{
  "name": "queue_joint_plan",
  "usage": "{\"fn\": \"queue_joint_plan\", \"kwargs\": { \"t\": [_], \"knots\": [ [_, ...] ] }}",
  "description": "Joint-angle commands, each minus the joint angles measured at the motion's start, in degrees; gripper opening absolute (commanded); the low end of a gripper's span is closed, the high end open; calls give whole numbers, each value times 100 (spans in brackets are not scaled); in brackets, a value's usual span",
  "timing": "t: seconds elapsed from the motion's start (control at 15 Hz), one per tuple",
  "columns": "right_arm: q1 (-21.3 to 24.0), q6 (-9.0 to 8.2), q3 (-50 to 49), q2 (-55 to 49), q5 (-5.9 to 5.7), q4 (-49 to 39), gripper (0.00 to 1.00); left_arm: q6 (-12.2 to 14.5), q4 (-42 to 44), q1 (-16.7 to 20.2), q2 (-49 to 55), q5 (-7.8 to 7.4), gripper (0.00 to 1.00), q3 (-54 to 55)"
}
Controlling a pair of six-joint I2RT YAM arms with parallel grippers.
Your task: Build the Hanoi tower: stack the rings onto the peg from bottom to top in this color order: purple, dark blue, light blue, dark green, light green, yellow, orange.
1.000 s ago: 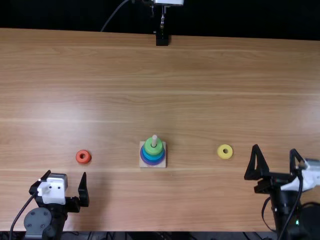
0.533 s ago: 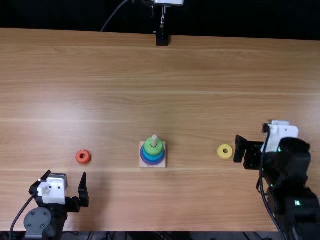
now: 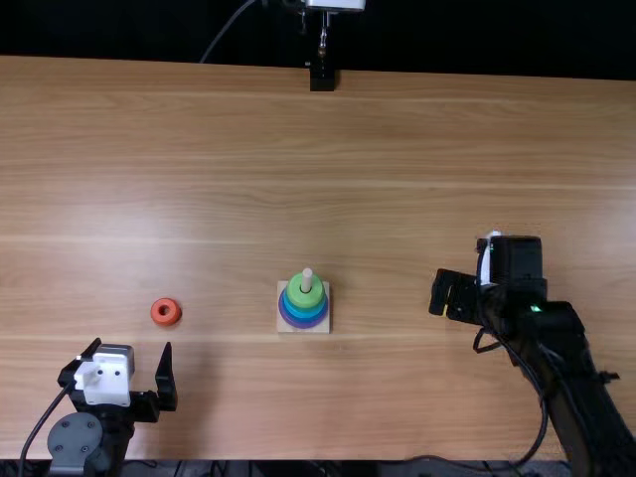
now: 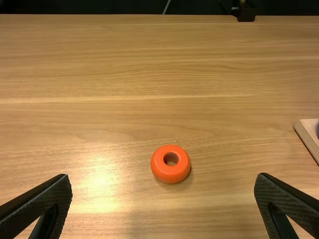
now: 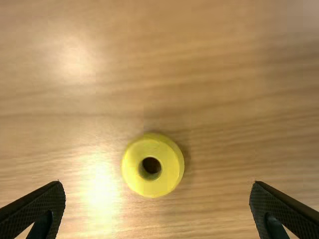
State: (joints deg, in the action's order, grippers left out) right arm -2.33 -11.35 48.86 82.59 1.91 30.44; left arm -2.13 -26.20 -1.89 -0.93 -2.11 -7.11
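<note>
Bringing right gripper in from worktop's right edge over yellow ring, with jaws apart like left gripper's; probably to stack it next.

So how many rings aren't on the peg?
2: the orange ring on the table, just past the left hand, and the yellow ring, below the right hand. The right arm could hide more.
</note>
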Motion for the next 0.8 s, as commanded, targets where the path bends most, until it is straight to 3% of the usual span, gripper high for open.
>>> {"fn": "queue_joint_plan", "kwargs": {
  "t": [0.0, 0.73],
  "knots": [
    [-163, -193, 229, 355, -12, -10, 100, 55, -186, -31, 93, -32, 100, 711],
    [-418, -172, 572, 1392, -65, -32, 100, 55, -186, -31, 93, -32, 100, 711]
  ]
}}
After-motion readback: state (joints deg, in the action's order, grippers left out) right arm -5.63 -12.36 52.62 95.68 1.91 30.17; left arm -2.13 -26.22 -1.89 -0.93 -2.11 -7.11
